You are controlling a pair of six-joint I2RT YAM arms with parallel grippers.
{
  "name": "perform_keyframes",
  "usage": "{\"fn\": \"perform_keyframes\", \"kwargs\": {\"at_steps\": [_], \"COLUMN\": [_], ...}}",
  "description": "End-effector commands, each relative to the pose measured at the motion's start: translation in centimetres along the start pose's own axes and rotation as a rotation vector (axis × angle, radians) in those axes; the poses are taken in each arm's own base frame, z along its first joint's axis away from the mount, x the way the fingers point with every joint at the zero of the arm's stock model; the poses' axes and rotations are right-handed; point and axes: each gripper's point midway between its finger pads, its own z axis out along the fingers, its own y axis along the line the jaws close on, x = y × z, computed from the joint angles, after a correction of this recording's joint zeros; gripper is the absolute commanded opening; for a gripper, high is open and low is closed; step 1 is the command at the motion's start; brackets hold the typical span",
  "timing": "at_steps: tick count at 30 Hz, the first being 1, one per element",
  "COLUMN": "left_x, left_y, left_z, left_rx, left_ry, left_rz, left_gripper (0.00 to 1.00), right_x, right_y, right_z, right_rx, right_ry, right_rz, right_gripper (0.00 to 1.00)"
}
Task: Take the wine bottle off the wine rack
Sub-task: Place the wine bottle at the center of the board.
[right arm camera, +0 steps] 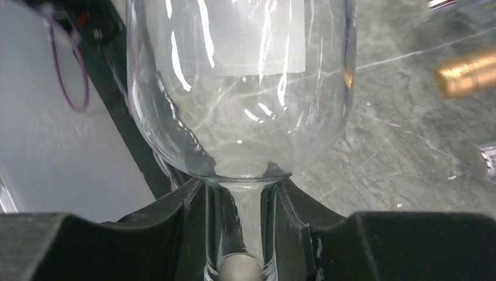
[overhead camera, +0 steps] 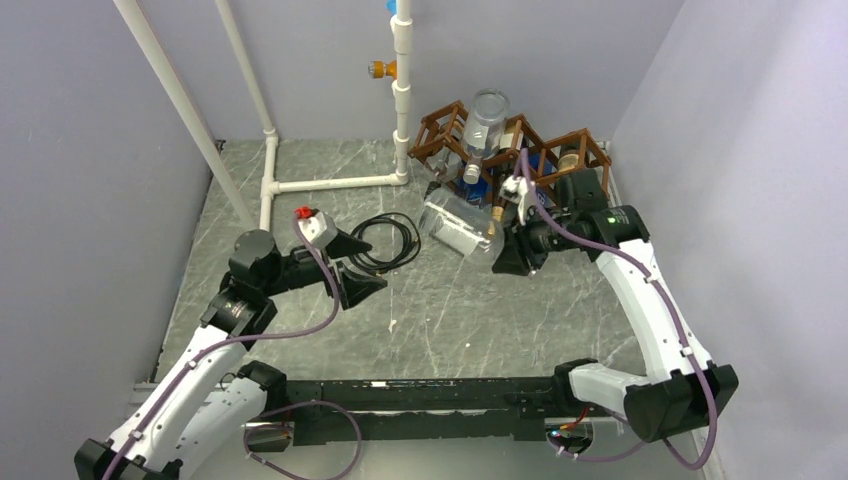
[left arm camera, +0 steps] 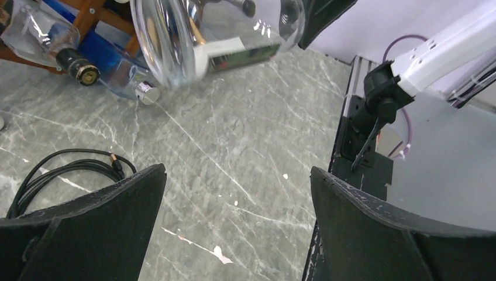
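The right gripper clamps the neck of a clear wine bottle, which lies tilted just in front of the wine rack, base pointing toward the left arm. Another clear bottle rests in the rack. The left gripper hangs over the grey table with jaws spread wide, beside a coiled black cable. White pipes stand at the back left.
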Motion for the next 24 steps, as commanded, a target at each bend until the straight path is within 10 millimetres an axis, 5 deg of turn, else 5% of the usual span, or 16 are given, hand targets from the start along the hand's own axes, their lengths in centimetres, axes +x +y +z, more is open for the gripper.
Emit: {"fn": "perform_keyframes", "kwargs": {"at_steps": [1, 9, 16, 24], "left_x": [1.1, 2.7, 5.3, 10.1], "left_y": [-0.2, -1.9, -0.8, 2.4], "left_z": [0.5, 1.3, 1.6, 1.6], "left_rx": [-0.032, -0.041, -0.114, -0.357], "left_ry": [0.037, 0.006, -0.048, 0.088], "left_rz": [0.089, -0.066, -0.271, -0.548], "left_gripper": [0.99, 0.99, 0.99, 0.99], "right_x": [-1.2, 2.8, 4.6, 6.0], "right_y": [0.8, -0.7, -1.7, -2.7], "right_z": [0.0, 0.2, -0.2, -0.3], "right_rx": [-0.047, -0.004, 0.058, 0.171], "right_ry": [0.017, 0.286, 0.504, 0.764], "right_rz": [-0.329, -0.484, -0.623, -0.804], "right_gripper": [0.0, 0.0, 0.0, 0.0]}}
